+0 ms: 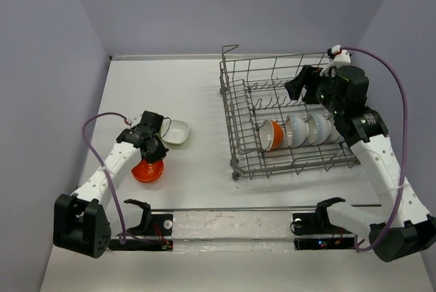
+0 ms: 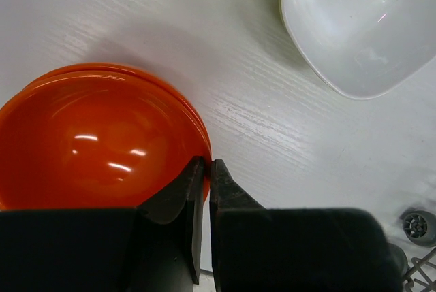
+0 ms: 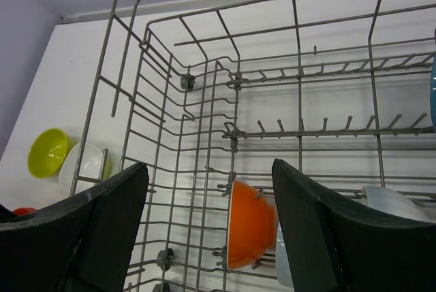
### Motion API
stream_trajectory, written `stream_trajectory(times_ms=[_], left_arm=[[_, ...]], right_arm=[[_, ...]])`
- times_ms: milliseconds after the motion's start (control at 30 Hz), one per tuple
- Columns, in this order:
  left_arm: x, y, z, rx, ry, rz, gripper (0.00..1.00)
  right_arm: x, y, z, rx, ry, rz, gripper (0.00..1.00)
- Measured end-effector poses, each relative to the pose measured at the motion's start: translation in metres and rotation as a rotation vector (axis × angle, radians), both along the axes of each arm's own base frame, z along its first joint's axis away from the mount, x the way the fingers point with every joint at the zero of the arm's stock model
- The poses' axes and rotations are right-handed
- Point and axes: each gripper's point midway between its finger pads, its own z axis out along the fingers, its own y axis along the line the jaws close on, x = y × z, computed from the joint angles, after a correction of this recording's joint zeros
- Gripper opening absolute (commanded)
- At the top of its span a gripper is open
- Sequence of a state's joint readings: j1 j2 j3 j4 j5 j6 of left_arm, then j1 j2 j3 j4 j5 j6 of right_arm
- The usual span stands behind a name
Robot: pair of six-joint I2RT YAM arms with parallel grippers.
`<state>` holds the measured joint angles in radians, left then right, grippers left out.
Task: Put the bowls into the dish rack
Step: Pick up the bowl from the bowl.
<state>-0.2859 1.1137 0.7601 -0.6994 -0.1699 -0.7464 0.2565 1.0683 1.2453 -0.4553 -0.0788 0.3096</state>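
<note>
pinching the rim of the orange bowl (image 2: 95, 142) on the bench (image 2: 259, 122) with the left end effector (image 2: 208, 164), white bowl (image 2: 354, 26) ahead-right of its tips. right end effector (image 3: 210, 166) spread above the rack (image 3: 298, 67), racked bowl (image 3: 248, 224) below, between the fingers. plain only from the right wrist: green bowl (image 3: 48, 152). only from overhead: bowl row (image 1: 300, 130) on edge beneath it.
</note>
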Motion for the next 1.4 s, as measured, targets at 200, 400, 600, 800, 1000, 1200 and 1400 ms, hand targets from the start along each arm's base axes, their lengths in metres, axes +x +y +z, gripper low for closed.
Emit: stream_trajectory(times_ms=[200, 400, 600, 800, 1000, 1200, 1400], left_arm=[[0.001, -0.001, -0.002, 0.0, 0.007, -0.01, 0.06], [0.005, -0.003, 0.001, -0.005, 0.002, -0.018, 0.0], [0.015, -0.01, 0.015, -0.022, 0.0, -0.046, 0.0], [0.019, -0.011, 0.024, -0.022, -0.011, -0.05, 0.0], [0.019, -0.007, 0.04, -0.006, -0.031, -0.04, 0.0], [0.019, -0.003, 0.054, 0.008, -0.053, -0.031, 0.0], [0.015, -0.001, 0.056, 0.014, -0.054, -0.029, 0.0]], right_arm=[[0.001, 0.0, -0.004, -0.002, 0.009, 0.0, 0.79], [0.001, 0.0, -0.007, -0.004, 0.016, 0.0, 0.79], [0.001, 0.0, -0.01, -0.006, 0.023, 0.0, 0.79], [0.001, 0.0, -0.01, -0.006, 0.023, 0.0, 0.79], [0.001, 0.0, -0.01, -0.006, 0.023, 0.0, 0.79], [0.001, 0.0, -0.01, -0.006, 0.023, 0.001, 0.79], [0.002, 0.001, -0.012, -0.007, 0.029, 0.002, 0.79]])
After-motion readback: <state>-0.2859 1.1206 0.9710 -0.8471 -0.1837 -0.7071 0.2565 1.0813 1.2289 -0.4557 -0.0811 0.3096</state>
